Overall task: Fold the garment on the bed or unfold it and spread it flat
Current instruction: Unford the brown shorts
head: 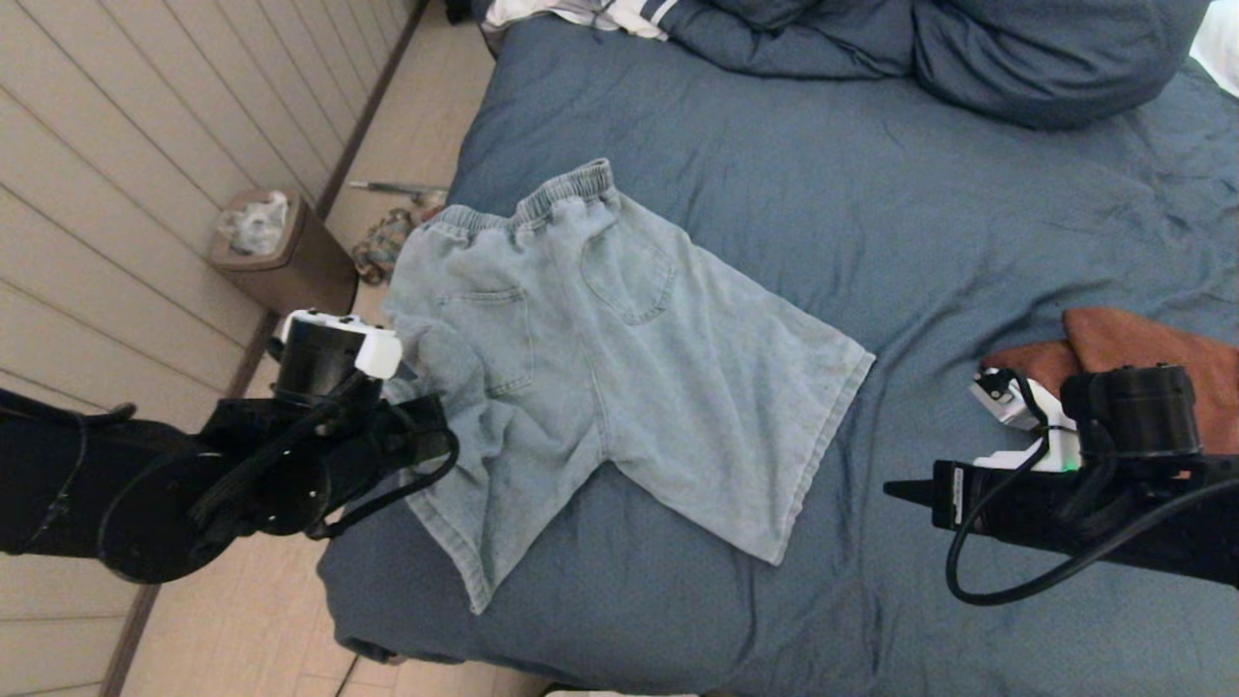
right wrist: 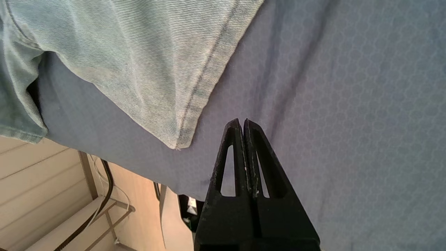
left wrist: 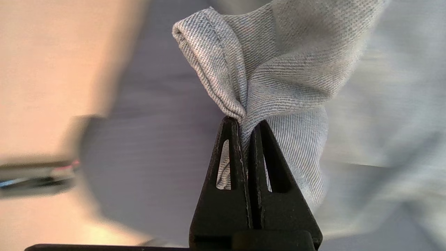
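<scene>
My left gripper (left wrist: 245,120) is clamped on a bunched fold of the shorts (head: 619,378), which lie on the bed (head: 968,242). My right gripper (right wrist: 243,120), beyond their hem, is closed and empty. Risk: thick denim slipping free if I pull fast.

The left gripper (left wrist: 245,120) bites a bunched fold of the denim shorts (left wrist: 278,69), and everything behind that fold smears into blur in its wrist view. From the head view those fingertips vanish behind the arm's own body. Beyond the right gripper (right wrist: 243,120), a brown cloth (head: 1152,344) runs off the picture's edge.
</scene>
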{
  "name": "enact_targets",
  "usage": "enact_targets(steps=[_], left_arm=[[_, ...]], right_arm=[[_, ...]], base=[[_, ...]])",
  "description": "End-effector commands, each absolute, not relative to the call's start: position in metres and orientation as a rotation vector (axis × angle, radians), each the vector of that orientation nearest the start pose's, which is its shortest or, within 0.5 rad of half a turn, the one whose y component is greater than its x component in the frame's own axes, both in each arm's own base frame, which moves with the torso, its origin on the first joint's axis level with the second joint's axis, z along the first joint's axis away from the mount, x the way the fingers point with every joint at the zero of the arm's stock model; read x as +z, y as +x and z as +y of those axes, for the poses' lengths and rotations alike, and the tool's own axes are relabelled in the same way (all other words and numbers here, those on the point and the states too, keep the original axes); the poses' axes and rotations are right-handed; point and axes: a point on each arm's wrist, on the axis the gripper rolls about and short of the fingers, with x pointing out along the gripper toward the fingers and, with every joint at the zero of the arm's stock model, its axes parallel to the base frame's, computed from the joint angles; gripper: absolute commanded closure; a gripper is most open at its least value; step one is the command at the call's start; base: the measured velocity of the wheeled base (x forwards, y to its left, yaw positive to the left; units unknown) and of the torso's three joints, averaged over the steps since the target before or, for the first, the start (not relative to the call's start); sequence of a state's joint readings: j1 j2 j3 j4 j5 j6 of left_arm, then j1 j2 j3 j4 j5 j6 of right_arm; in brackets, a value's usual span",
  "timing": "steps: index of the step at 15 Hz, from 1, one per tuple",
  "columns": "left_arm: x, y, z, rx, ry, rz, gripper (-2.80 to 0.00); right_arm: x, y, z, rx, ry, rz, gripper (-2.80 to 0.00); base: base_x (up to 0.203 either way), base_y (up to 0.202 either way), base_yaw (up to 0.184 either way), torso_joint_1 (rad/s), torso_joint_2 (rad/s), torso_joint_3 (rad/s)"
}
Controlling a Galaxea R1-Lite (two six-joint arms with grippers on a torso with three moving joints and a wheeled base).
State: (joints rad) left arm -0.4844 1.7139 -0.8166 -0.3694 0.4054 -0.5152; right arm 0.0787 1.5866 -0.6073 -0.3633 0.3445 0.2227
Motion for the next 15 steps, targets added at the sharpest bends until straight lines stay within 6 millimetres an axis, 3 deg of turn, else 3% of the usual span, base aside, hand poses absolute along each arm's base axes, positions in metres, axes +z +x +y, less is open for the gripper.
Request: enact_targets(steps=[1,3,5,9,13,14,15], left_arm=[[0.17,0.246,-0.093,0.141,-0.288,0.429,0.0],[0.176,0.233,-0.066,0.219,-0.271,0.409,0.0],[0.173,0.219,-0.056,0.243,-0.25,0.426,0.0],[0.157,0.207,-0.055,0.237,-0.228,0.479,0.0],[0.15,0.198,-0.069,0.169,-0.203,0.512,0.0],[0.147,0.194,-0.071,0.157,-0.19,0.524,-2.8],[0.145,0.19,-0.074,0.142,-0.179,0.532,-2.8]], right_arm=[[0.138,0.245,0.028,0.347,0.294,0.64,0.0],[0.137,0.243,0.029,0.356,0.29,0.636,0.0],[0.138,0.241,0.03,0.36,0.288,0.632,0.0],[0.142,0.237,0.03,0.361,0.287,0.618,0.0],[0.14,0.237,0.03,0.36,0.288,0.623,0.0],[0.14,0.237,0.03,0.361,0.288,0.623,0.0],[0.14,0.237,0.03,0.36,0.289,0.624,0.0]], base=[[0.0,0.0,0.0,0.0,0.0,0.0],[0.0,0.0,0.0,0.0,0.0,0.0],[0.0,0.0,0.0,0.0,0.0,0.0],[0.0,0.0,0.0,0.0,0.0,0.0],[0.0,0.0,0.0,0.0,0.0,0.0],[0.0,0.0,0.0,0.0,0.0,0.0],[0.0,0.0,0.0,0.0,0.0,0.0]])
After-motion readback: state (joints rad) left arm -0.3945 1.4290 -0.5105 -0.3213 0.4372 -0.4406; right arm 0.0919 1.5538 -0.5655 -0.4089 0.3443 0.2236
